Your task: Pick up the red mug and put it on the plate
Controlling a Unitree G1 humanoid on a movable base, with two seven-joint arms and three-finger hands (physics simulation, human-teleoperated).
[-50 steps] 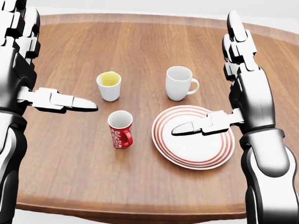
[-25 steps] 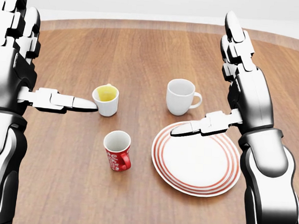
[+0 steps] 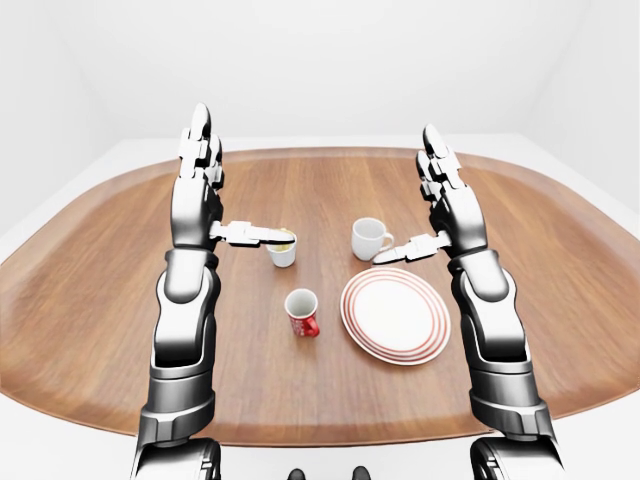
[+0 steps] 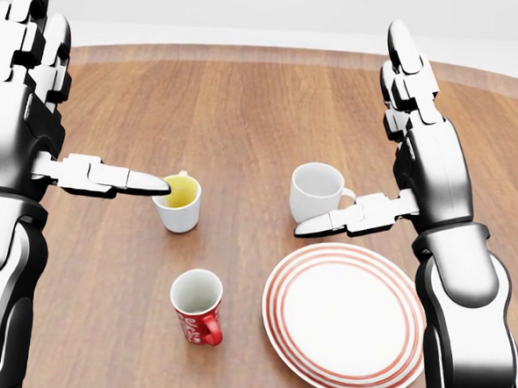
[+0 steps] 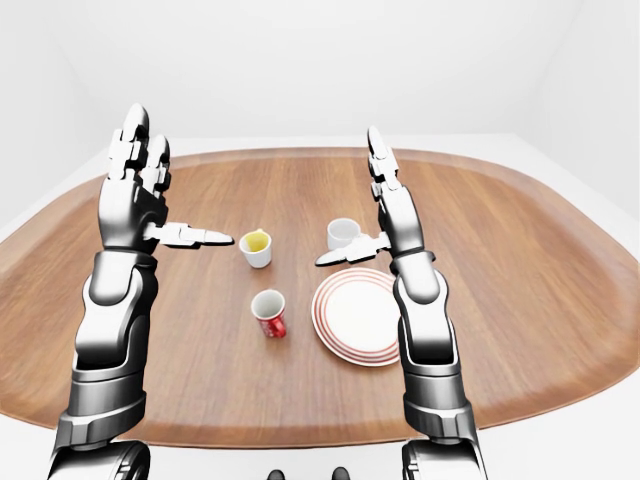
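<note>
The red mug point(image 4: 197, 309) stands upright on the wooden table, low in the head view, with its handle turned to the lower right. The white plate with red rings point(image 4: 343, 327) lies just right of it, apart from it. My left hand point(image 4: 80, 104) is held up at the left, open, fingers pointing up and thumb reaching right over the small cup. My right hand point(image 4: 359, 134) is raised above the plate's upper edge, open too, its thumb pointing left. Neither hand touches the mug, which sits below and between them.
A white mug point(image 4: 316, 191) stands above the plate, beside my right thumb. A small white cup with a yellow inside point(image 4: 180, 202) is above the red mug, under my left thumb. The rectangular table point(image 3: 100, 300) spreads wide on both sides.
The whole picture has shifted: mugs, cup and plate slid down the head view and grew larger, so the camera came closer. Both hands keep their pose and stay open.
</note>
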